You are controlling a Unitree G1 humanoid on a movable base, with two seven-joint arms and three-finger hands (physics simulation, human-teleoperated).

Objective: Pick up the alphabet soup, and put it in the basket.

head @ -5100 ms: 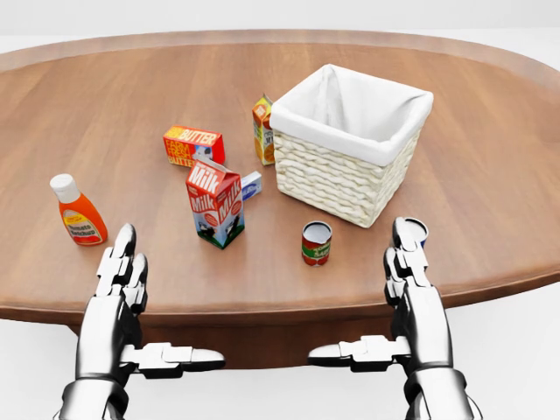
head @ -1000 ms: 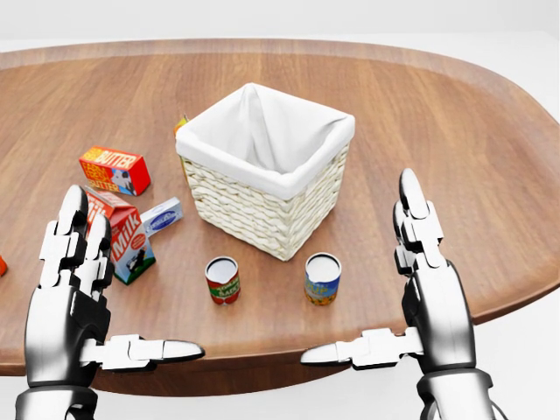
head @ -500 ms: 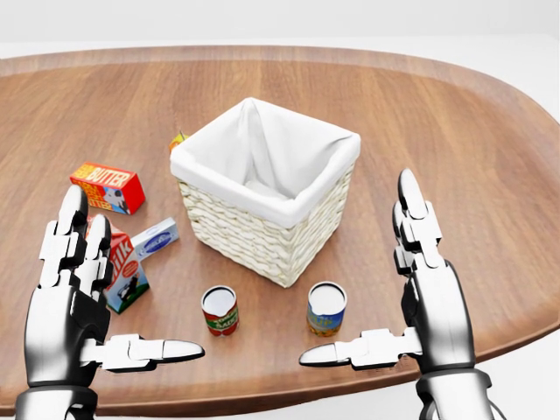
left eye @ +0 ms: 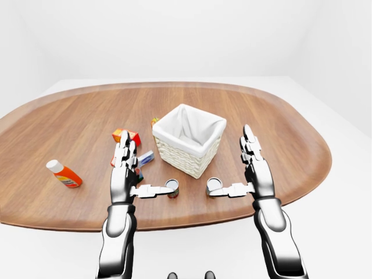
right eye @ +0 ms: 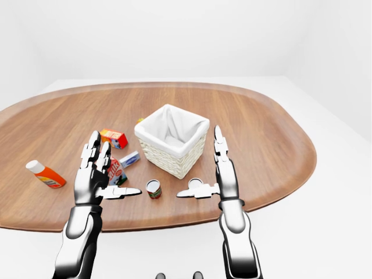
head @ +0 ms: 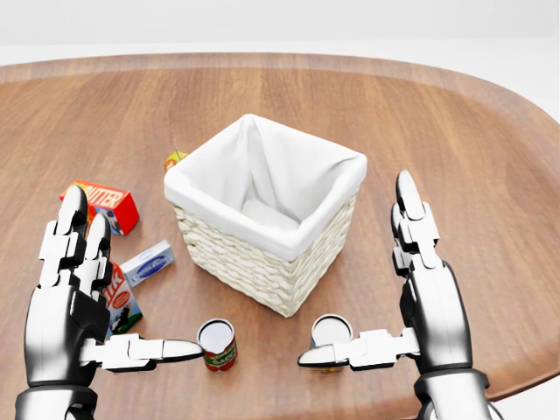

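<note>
The alphabet soup can, with a blue and yellow label, stands upright on the wooden table just below the basket in the head view. My right thumb partly covers it. The white-lined wicker basket sits mid-table with nothing in it. My right hand is open, fingers straight up, to the can's right. My left hand is open at the lower left and holds nothing.
A red and green can stands left of the soup, by my left thumb. A milk carton, a blue box, a butter box and a juice carton lie left of the basket. An orange bottle lies far left.
</note>
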